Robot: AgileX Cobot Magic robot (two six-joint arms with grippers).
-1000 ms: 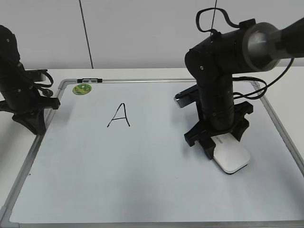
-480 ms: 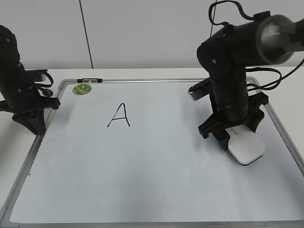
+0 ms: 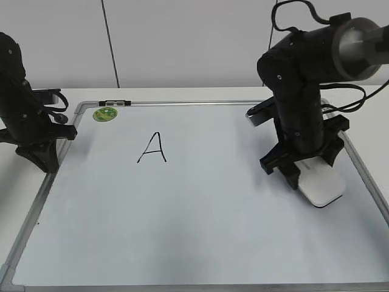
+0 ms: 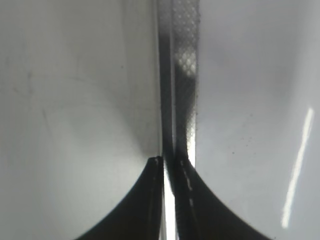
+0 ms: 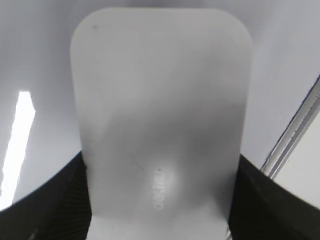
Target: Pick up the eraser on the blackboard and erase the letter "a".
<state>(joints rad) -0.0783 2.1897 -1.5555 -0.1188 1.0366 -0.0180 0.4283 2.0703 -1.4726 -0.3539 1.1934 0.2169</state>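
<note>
Exterior view: right gripper [image 3: 316, 176] stands nose-down on the white rounded-rectangle plastic eraser [image 3: 323, 185], fingers pinching its long sides; eraser is over the pale white-blue blackboard with grey metal frame [image 3: 200, 103], just inside the frame's right rail. My read is the gripper is moving the eraser toward the right rail. No lowercase "a" shows on the board; the only writing is the black marker capital "A" [image 3: 152, 149], well left of the eraser, so the small letter looks already wiped. A round green magnet [image 3: 104, 114] sits by the frame's top-left corner, well apart from the eraser. Left gripper [image 3: 37, 149] is down on the frame's left rail, steadying the board. Left wrist view: left gripper's fingers [image 4: 156, 172] are pressed together, holding nothing, tips on the frame rail. Right wrist view: eraser fills the frame between the dark fingers [image 5: 75, 195] clamped on both its sides, small grey lettering on top; the frame's right rail runs diagonally just right of it. Room: tight to the right of the eraser, rail would catch it; wide open board to its left until the "A".
</note>
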